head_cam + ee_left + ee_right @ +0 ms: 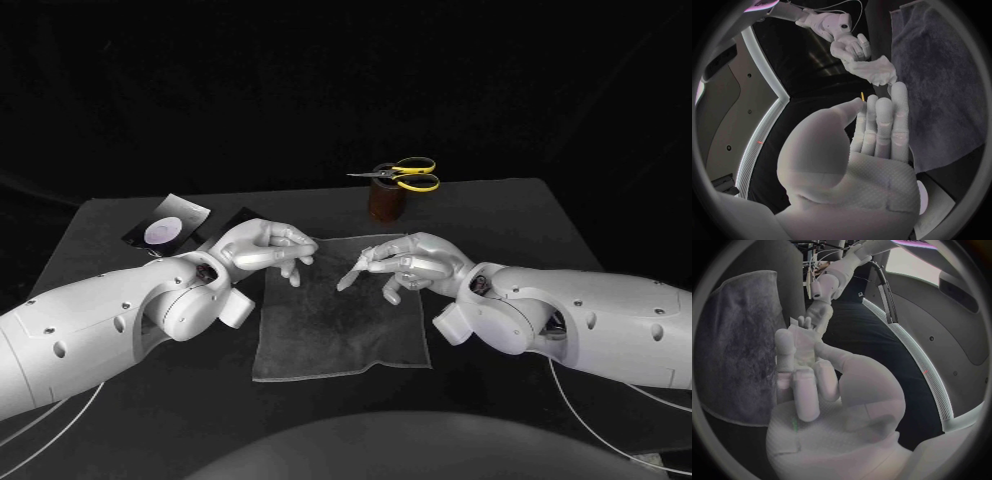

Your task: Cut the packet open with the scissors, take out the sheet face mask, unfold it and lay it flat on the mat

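1. Sheet face mask (352, 275): a pale, thin, crumpled strip. I see it held above the far right part of the mat, not lying on it.
2. Right hand (421, 262): its fingertips are curled in and pinch the mask against the thumb. In the right wrist view the limp white sheet (803, 342) is bunched between the fingers (786, 347), still partly folded.
3. Left hand (264, 248): it hovers over the mat's far left corner, near the mask. The left wrist view shows its fingers (882, 120) straight and pressed side by side, with the thumb apart and nothing in the palm. I cannot tell whether a fingertip touches the mask.
4. Mat (339, 335): a grey rectangle with a soft, towel-like nap, flat at the middle of the black table (548, 230).
5. Packet (166, 230): flat and dark with a pale panel and a round purple mark, lying at the far left. I cannot tell how it is cut.
6. Scissors (404, 174): yellow loop handles, resting on top of a brown cylindrical holder (387, 203) at the far edge, well apart from both hands.
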Controlling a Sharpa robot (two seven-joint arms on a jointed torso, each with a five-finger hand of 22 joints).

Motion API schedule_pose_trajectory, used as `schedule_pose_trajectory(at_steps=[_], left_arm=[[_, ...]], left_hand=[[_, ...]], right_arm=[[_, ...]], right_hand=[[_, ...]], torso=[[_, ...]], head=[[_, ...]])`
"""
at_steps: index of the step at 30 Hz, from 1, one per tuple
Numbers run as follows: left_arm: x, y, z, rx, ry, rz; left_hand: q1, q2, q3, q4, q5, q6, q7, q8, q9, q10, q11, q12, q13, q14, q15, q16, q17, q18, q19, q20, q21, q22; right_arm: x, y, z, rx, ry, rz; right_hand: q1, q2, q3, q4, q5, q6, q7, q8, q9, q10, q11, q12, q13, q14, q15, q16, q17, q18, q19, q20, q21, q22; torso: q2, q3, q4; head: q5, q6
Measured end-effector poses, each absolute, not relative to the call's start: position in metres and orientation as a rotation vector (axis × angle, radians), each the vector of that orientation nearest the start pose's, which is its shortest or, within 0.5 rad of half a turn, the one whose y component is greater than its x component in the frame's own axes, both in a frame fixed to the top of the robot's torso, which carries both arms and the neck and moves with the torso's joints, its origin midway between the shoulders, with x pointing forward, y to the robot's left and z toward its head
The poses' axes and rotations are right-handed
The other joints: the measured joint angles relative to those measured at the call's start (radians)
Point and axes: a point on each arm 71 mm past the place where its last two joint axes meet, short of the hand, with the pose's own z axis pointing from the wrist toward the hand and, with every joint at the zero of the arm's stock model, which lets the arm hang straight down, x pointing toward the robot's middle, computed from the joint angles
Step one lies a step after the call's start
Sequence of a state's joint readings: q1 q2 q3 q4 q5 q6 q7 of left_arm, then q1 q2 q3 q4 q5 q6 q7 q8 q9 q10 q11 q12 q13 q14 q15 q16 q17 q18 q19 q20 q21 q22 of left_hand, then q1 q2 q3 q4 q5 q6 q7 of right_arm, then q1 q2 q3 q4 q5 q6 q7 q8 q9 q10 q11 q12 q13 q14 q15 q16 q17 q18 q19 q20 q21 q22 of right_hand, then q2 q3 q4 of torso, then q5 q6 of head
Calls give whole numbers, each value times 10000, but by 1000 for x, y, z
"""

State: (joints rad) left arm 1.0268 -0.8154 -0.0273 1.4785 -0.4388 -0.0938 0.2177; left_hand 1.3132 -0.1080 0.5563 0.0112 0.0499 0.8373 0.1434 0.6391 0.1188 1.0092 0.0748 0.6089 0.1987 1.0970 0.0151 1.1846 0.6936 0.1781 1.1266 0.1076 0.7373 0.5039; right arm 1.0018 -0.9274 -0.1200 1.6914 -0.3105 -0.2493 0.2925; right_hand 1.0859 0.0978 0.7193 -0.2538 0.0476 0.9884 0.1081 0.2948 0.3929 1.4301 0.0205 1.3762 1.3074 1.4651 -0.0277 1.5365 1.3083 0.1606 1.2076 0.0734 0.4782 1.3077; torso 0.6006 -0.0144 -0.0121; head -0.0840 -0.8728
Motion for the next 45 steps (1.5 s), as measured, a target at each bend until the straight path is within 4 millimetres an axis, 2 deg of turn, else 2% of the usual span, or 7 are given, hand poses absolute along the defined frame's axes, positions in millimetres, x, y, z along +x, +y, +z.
schedule_pose_trajectory(at_steps=[2, 4, 10, 16, 30, 36, 45], left_arm=[[448, 182, -260, -7234, 19266, -14561], [446, 176, -255, -6734, 19344, -14581], [445, 160, -242, -5503, 19485, -14449], [446, 146, -238, -4800, 19602, -14056], [451, 130, -236, -4363, 19637, -13268], [452, 128, -237, -4199, 19813, -12903], [450, 122, -238, -3854, 20062, -12525]], left_hand=[[-326, -114, -34, 232, 0, 49, -9, -285, -72, 174, -35, 359, 266, 1203, -105, 989, 1608, -2, 420, -83, 1224, 1155], [-615, -291, -200, 475, 0, 86, 28, -436, -86, 189, -50, 574, 437, 1545, -107, 1294, 2123, -1, 556, -101, 1872, 1814], [-1134, -659, -749, 1024, 0, 104, 45, -625, -94, 189, -50, 847, 704, 1769, -58, 1540, 2620, -166, 566, -110, 2557, 2511], [-1149, -674, -1024, 1298, 0, 104, 45, -782, -112, 149, -9, 960, 839, 1844, -61, 1592, 2792, -171, 526, -71, 2804, 2758], [-688, -746, -1215, 1398, 0, 75, 72, -1014, -144, 82, 58, 1118, 1004, 2053, -37, 1788, 3147, -176, 496, -35, 3269, 3253], [76, -641, -921, 1055, 0, 618, -146, -935, -35, 330, -181, 1376, 1188, 2745, -234, 2315, 4323, -322, 981, -162, 4119, 4287], [-50, -788, -978, 1111, 0, 976, -327, -935, 31, 548, -372, 1449, 1352, 3188, -363, 2672, 5246, -475, 1236, -278, 4741, 5039]], right_arm=[[394, -192, -278, 9414, 18650, 14397], [395, -192, -278, 9243, 18643, 14140], [396, -191, -278, 8915, 18667, 13598], [397, -190, -279, 8771, 18697, 13332], [396, -187, -278, 8673, 18825, 13211], [395, -185, -278, 8660, 18833, 13278], [394, -183, -277, 8674, 18802, 13340]], right_hand=[[-38, -38, 18, -17, 0, 26, -28, 36, 0, 30, 29, 0, -2, 0, 0, 0, 0, 0, 36, -36, 0, 2], [-38, -38, 28, -27, 0, 29, -32, 38, 0, 30, 29, 0, -1, 0, 0, 0, 0, -2, 36, -36, 0, 3], [-38, -38, 56, -3, -1, 20, -59, 87, 0, 30, 29, 0, 2, 31, -32, -1, -3, -59, 36, -36, 0, 5], [-38, -38, 56, -3, -16, 7, -74, 113, 0, 29, 29, 40, 7, 31, -32, -2, -10, 79, 35, -36, 0, 3], [-79, -79, 54, -2, -18, 7, -116, 174, 0, 65, -8, 40, 2, 31, -31, -5, -5, 81, 34, -35, -1, -3], [-80, -80, 52, -2, -19, 3, -119, 190, 0, 65, -7, 40, -2, 31, -30, -25, 0, 80, 33, -35, -1, 1], [-80, -80, 51, -2, -22, -23, -127, 229, 0, 64, -7, 39, 6, 30, -30, -40, 0, 78, 33, -34, -1, 5]], torso=[[0, 0, 0], [0, -2, -3], [3, 12, -8], [5, 17, -9], [7, 12, -9], [7, 11, -5], [7, 6, -3]], head=[[11, 0], [18, 0], [19, 0], [0, 0], [2, 0], [-4, 0], [-5, 0]])
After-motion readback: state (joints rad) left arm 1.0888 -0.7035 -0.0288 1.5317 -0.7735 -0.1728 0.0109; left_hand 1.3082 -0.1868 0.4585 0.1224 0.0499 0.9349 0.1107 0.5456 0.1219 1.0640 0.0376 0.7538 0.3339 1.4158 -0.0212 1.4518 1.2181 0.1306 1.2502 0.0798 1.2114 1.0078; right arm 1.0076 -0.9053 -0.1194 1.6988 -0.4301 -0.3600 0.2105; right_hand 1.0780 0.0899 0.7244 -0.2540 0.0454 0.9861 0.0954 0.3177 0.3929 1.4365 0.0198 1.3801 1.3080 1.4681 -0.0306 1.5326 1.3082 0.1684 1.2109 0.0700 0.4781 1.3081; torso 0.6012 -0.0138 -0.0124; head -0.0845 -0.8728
